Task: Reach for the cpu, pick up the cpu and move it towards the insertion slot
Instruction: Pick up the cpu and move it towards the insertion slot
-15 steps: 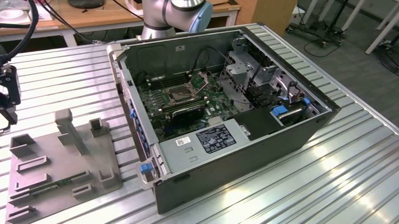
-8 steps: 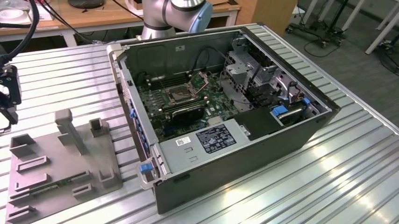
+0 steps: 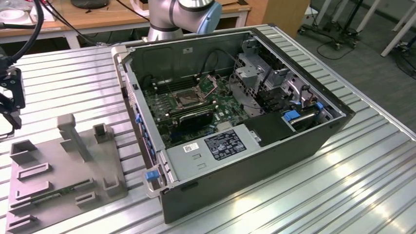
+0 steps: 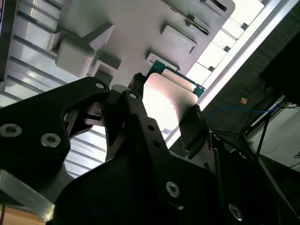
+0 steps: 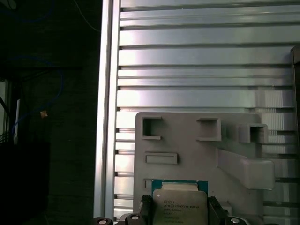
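Slatted metal table [image 3: 364, 185], carries everything.

Open computer case [image 3: 260, 161], lying on its side just beside the grey plastic tray [image 3: 62, 170], on the exterior view's right of it.

Arm [image 3: 185, 14]: grey and blue joint rises beyond the case, on the far side from the tray.

Tray: pale grey, with raised posts and shallow pockets. In both wrist views it lies behind the fingers.

Green motherboard [image 3: 159, 109] on the case floor, well apart from the tray.

Gripper [image 4: 166, 105]: at the exterior view's left edge, up over the table near the tray's far corner. Partly closed, both dark fingers [image 4: 191, 127] pressed against opposite edges of the cpu (grip looks square, chip not tilted between the pads).

Insertion slot [image 3: 185, 100]: silvery frame, dark centre, on the motherboard, well apart from the tray and from the gripper.

Green memory stick [image 3: 55, 192] lies flat in a long pocket of the tray, toward its near end.

Cpu [image 5: 180, 208]: clamped in the gripper, pale metal face toward the first wrist view, green edge showing along one side. It sits in front of the tray's edge in both wrist views; cannot tell how high above the tray it is.
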`<state>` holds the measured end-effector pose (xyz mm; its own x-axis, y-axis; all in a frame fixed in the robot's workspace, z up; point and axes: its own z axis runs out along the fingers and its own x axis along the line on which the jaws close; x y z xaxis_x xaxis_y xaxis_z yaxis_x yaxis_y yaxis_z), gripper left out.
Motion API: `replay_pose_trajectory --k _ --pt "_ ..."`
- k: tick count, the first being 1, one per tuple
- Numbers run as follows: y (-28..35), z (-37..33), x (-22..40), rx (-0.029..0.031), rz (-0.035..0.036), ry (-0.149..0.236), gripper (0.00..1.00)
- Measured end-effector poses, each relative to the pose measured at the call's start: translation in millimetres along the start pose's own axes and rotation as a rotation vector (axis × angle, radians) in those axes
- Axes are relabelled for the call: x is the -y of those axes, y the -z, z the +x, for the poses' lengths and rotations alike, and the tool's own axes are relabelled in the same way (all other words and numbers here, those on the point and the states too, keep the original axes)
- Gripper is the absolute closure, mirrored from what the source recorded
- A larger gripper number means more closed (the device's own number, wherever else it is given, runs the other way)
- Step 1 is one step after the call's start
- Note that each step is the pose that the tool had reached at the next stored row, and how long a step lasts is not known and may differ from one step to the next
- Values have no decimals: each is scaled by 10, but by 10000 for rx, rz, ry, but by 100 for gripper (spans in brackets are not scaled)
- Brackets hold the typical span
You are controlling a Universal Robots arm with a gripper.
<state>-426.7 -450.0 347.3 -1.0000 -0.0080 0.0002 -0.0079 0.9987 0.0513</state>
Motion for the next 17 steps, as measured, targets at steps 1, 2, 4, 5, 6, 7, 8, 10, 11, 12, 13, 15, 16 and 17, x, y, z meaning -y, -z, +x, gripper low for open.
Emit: replay_pose_trajectory --k 1,2,4,5,6,7,8,10,11,12,13,15,16,17 --pt "0 -2 0 0 0 0 45" --pt "0 -2 0 0 0 0 45" --pt "0 -2 0 0 0 0 45" --pt "0 -2 0 1 0 0 45" --pt "0 -3 0 0 -1 0 45" --pt "0 -3 0 0 0 0 45" --pt "0 -3 0 1 -1 0 45" --pt "8 -3 -1 -1 0 0 45" --pt "15 -3 -1 -1 1 0 45" --pt "24 -3 -2 -2 1 0 45" --pt "31 -3 -2 0 0 0 45" --pt "58 -3 -3 0 0 0 45" --pt "77 -3 -4 0 0 -1 45" --pt "93 -3 -5 0 0 0 45"
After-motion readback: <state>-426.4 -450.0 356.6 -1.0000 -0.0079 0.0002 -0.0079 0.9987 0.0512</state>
